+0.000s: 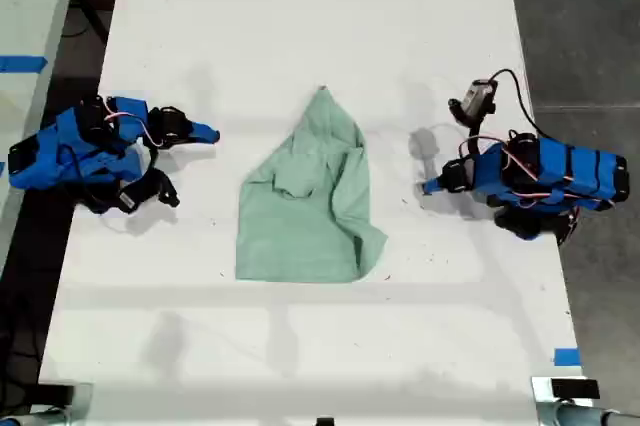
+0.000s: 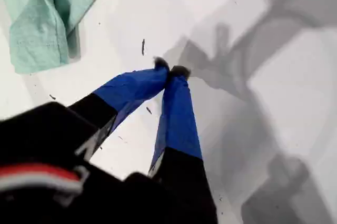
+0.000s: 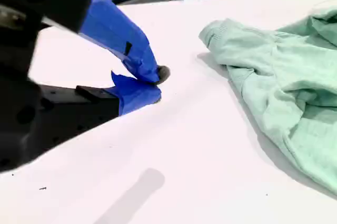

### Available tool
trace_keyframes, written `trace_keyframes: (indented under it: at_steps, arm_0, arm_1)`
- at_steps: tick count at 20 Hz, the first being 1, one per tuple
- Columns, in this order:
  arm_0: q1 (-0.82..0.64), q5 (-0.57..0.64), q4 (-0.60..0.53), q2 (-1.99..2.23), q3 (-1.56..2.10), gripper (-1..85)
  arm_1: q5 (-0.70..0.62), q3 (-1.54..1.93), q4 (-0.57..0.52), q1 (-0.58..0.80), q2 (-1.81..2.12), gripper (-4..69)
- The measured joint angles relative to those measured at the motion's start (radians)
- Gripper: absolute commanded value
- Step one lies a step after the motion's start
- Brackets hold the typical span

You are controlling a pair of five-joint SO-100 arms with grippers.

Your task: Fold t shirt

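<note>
Mint-green t shirt [image 1: 308,208] lies crumpled mid-counter [image 1: 300,26] between two idle arms, my first claw [image 2: 169,70] and my second claw [image 3: 157,84] both closed on nothing (well clear of cloth), risking an uneven fold if bunched layers are pinched together.

clock: read on the exterior view, centred on the t shirt [image 1: 305,211].
12 o'clock: wide bare stretch of the table [image 1: 300,26], open for a pass.
6 o'clock: bare table, open down to the near edge.
3 o'clock: first arm [image 1: 545,178] lies low, a small grey device [image 1: 478,98] raised beside it; narrow bare strip before the cloth.
9 o'clock: second arm [image 1: 95,151] lies low; bare strip before the cloth.
</note>
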Motion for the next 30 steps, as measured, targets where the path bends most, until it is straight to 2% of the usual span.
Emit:
trace_keyframes:
  at_steps: [7, 12, 16, 18, 22, 26, 30]
  arm_0:
    - [0.089, -0.087, 0.031, -0.031, -0.003, -0.4]
    - [0.149, -0.153, 0.074, -0.430, -0.287, -0.4]
    - [0.342, -0.310, 0.094, -0.810, -0.517, 0.1]
    - [0.476, -0.422, 0.091, -0.999, -0.650, 6.1]
    - [0.686, -0.561, -0.012, -1.330, -0.810, 11.6]
    - [0.704, -0.575, -0.109, -1.577, -0.871, 13.5]
    - [0.699, -0.518, -0.130, -1.881, -1.037, 12.0]
  arm_1:
    - [0.006, 0.002, 0.000, 0.006, 0.000, 1.4]
    - [0.006, 0.002, 0.000, 0.006, 0.000, 1.4]
    - [0.006, 0.002, 0.000, 0.006, 0.000, 1.4]
    - [0.006, 0.002, 0.000, 0.006, 0.000, 1.4]
    - [0.009, 0.002, 0.000, 0.006, 0.000, 1.4]
    - [0.012, 0.002, 0.000, 0.006, 0.000, 1.4]
    - [0.012, 0.002, 0.000, 0.006, 0.000, 1.4]
